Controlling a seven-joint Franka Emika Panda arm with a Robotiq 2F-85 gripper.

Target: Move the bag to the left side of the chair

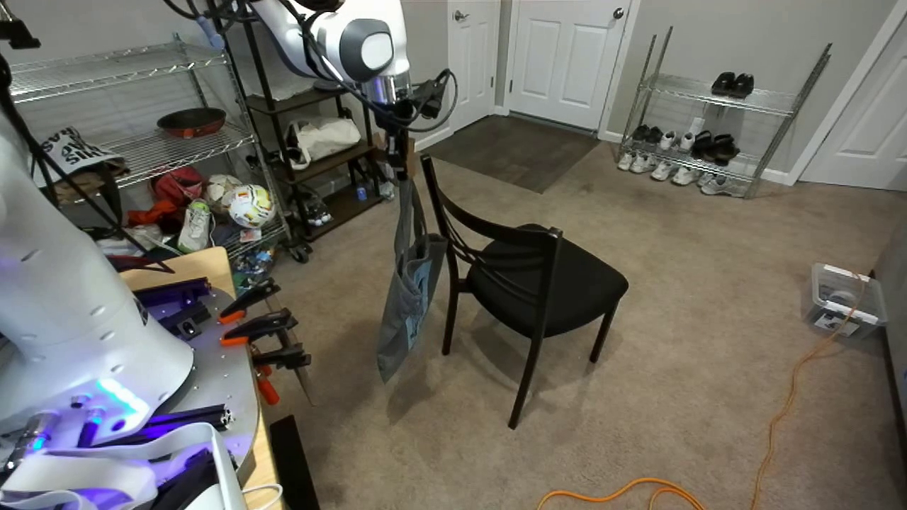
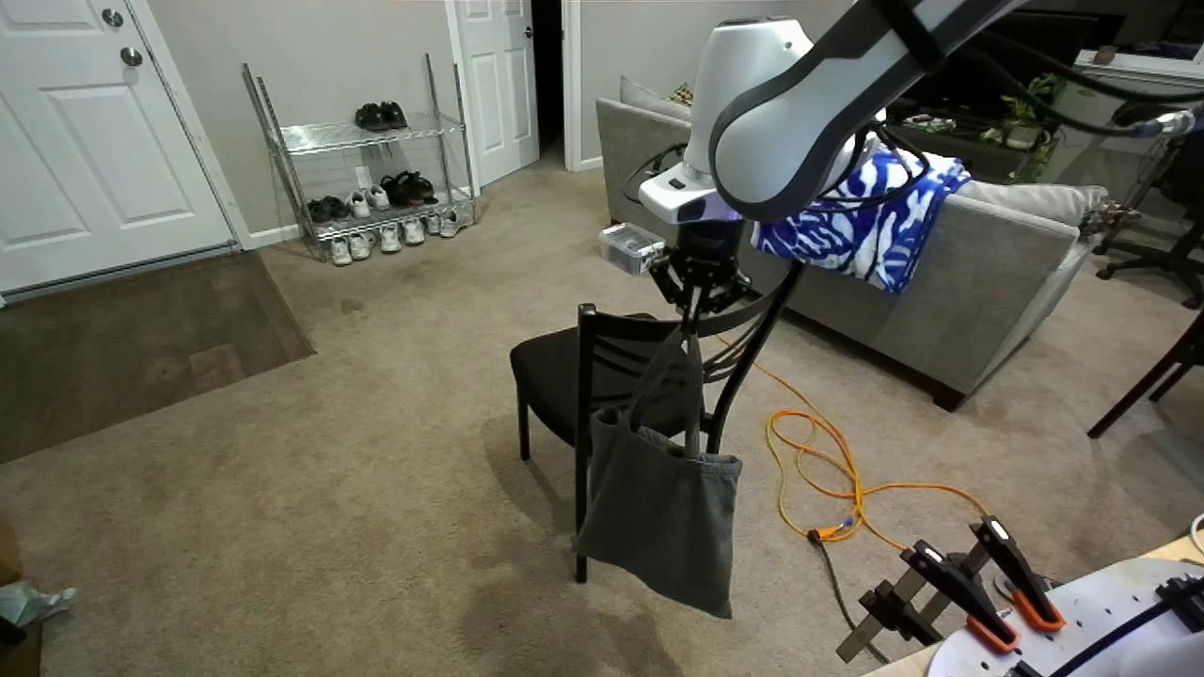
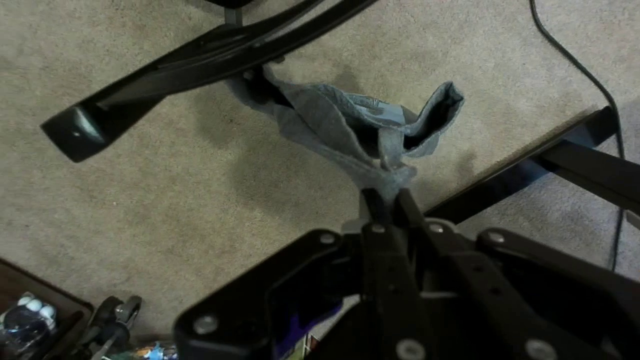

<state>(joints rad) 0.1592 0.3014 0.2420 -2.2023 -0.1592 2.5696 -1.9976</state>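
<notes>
My gripper is shut on the long handles of the blue-grey bag. The bag hangs upright in the air just behind the backrest of the black chair. In an exterior view the bag hangs in front of the chair, below the gripper, and hides part of its backrest and legs. In the wrist view the fingertips pinch the gathered handles, and the bag's opening lies beside the chair's backrest. I cannot tell whether bag and chair touch.
A wire shelf and a dark rack stand near the wall. Clamps stick out from the robot's table. An orange cord lies on the floor near a grey sofa. A shoe rack stands farther back.
</notes>
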